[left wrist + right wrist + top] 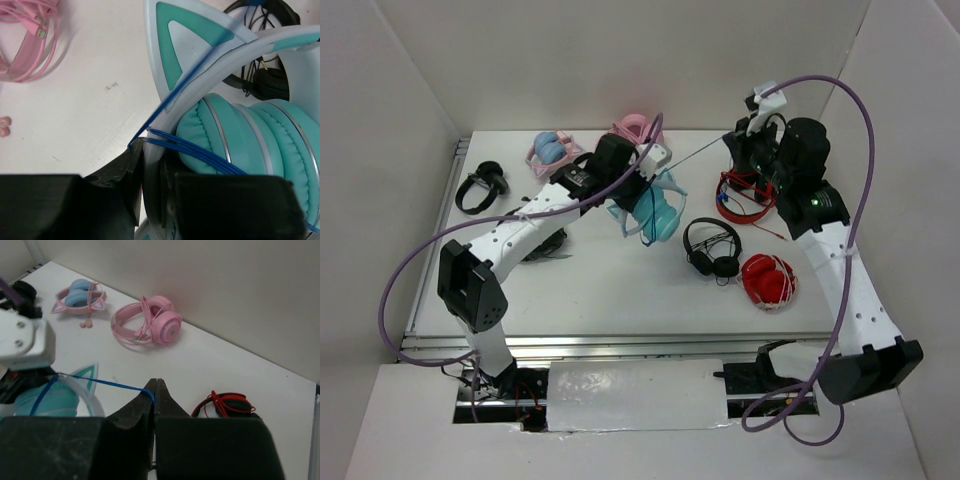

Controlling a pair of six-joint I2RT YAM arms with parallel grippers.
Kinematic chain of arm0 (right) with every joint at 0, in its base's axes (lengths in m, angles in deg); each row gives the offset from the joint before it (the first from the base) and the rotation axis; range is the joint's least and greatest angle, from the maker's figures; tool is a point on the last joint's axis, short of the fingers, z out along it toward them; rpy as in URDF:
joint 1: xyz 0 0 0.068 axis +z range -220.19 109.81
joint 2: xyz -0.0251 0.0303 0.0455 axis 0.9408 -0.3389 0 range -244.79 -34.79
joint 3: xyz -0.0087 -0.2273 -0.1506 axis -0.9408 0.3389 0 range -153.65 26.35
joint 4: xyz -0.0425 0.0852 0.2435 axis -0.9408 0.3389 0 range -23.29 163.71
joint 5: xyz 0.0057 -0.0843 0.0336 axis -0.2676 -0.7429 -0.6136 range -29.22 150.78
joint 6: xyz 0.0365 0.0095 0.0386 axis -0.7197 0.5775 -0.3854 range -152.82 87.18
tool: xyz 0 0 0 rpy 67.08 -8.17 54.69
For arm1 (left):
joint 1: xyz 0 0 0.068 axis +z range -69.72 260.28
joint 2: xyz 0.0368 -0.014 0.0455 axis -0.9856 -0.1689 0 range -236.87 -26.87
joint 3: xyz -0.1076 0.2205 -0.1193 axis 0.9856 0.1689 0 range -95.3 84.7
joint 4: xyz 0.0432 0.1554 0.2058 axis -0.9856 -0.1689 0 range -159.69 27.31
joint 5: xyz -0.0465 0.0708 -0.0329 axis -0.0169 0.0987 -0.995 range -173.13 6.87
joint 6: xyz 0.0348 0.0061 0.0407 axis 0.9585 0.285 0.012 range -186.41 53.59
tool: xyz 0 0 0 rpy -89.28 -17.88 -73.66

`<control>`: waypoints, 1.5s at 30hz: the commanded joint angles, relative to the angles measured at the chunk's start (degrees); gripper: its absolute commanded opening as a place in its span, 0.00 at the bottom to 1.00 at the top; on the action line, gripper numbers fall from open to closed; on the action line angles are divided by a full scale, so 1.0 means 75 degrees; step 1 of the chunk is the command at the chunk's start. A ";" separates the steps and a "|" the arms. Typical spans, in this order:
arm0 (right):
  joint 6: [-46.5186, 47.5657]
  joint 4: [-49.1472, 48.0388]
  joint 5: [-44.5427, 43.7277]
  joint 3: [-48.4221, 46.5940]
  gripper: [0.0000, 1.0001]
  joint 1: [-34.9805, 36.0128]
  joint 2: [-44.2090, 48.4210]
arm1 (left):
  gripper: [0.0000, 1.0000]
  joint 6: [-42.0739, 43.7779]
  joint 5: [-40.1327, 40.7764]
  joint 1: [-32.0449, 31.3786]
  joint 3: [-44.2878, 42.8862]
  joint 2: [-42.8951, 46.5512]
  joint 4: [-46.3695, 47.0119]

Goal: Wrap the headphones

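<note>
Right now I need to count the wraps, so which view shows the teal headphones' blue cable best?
Left wrist: close up, the cable crosses the headphones' pale band in several strands. Right wrist shows only one strand pinched in the right gripper. Top external shows it only as thin lines.

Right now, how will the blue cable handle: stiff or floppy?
Likely floppy: the cable looks straight only where the right gripper pulls it taut from the headphones. Thin and smooth-looking, so it may slip between the shut jaws.

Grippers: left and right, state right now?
Left gripper: shut on the headphones.
Right gripper: shut on their blue cable, drawn taut.
</note>
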 commanded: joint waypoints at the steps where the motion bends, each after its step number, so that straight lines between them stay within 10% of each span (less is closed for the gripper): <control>1: -0.0138 -0.0848 -0.0705 0.0276 0.00 0.0208 0.0762 | 0.00 -0.0840 0.0386 0.0341 0.0240 0.0264 -0.0098; 17: -0.1553 -0.1679 -0.0517 0.3613 0.00 0.2575 0.2674 | 0.00 -0.3114 0.2086 0.2052 -0.2769 -0.0358 -0.0882; 29: -0.2235 -0.2559 -0.1372 0.3559 0.00 0.3279 0.0073 | 0.00 -0.3008 0.0494 0.2240 -0.3123 0.0872 -0.0883; 45: -0.2071 -0.5160 -0.0294 0.3465 0.56 0.3514 -0.3056 | 0.00 -0.2798 -0.1688 0.2228 -0.3603 0.1494 -0.1210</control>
